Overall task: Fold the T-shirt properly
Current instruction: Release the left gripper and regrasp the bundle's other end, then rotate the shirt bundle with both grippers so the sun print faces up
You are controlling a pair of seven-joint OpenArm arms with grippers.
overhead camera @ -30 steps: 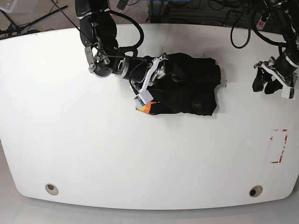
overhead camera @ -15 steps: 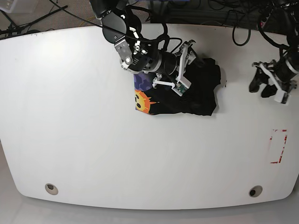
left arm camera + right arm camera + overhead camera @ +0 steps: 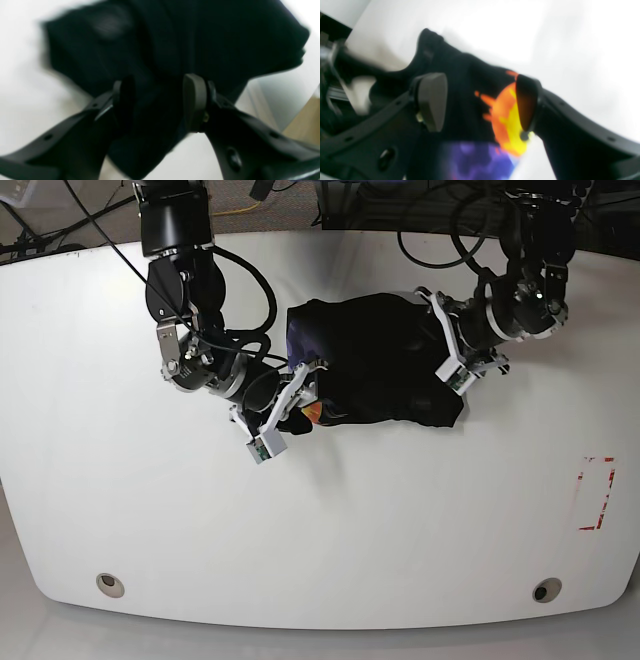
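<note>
Black T-shirt lies crosswise between both arms; right gripper and left gripper flank its ends, released.

T-shirt: black, folded into a compact rumpled bundle, orange-yellow sun print at one end; lies near table's far edge.

The T-shirt lies bunched on the surface, toward its far edge. The right claw sits at the shirt's left end (base view), the left claw at its right end.
</note>
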